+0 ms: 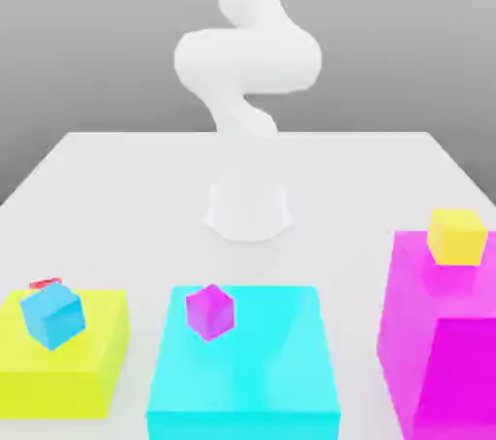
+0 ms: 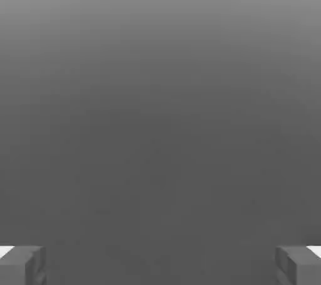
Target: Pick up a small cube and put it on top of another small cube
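between fingers: fingertips stand wide apart, gap bare
ahead of gripper: plain grey, nothing in the way
blocks: yellow block, cyan block, magenta block, with narrow table strips between
base: bare table around it

small cubes: 3 | large blocks: 3 | arm: 1 | table: 1

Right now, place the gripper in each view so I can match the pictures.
Hand view: the gripper is open, its fingertips at opposite edges of the picture, against plain grey.
Exterior view: the white arm carrying it rises from its base to the picture's upper edge.
Shared landmark: the grey backdrop behind everything.
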Motion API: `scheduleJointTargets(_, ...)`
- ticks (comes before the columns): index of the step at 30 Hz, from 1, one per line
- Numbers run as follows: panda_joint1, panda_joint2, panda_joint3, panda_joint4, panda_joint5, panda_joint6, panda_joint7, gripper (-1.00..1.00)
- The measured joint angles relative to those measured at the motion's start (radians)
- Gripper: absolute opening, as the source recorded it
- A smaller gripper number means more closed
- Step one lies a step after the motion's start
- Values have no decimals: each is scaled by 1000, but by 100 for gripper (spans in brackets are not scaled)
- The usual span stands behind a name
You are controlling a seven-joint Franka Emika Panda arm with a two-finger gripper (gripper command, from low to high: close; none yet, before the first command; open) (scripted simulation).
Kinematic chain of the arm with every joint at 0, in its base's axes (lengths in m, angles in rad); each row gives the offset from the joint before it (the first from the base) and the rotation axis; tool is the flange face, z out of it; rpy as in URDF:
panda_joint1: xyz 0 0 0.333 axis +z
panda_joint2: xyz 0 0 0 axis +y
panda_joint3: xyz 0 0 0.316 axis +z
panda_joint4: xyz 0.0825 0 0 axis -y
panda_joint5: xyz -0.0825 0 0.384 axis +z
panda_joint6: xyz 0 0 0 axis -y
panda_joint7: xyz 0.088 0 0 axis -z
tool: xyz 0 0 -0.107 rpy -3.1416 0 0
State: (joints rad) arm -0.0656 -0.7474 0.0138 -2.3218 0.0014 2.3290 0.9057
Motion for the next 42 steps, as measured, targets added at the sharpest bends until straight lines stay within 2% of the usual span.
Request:
scheduleJointTargets(15, -357, 317, 57, -131, -27, 175, 662, 0)
scheduleJointTargets(31, -642, 652, 19, -269, -72, 358, 1373, 0)
scheduleJointTargets(37, -730, 776, -21, -321, -49, 428, 1611, 0)
scheduleJointTargets(42, -761, 889, -49, -355, 12, 497, 1752, 0)
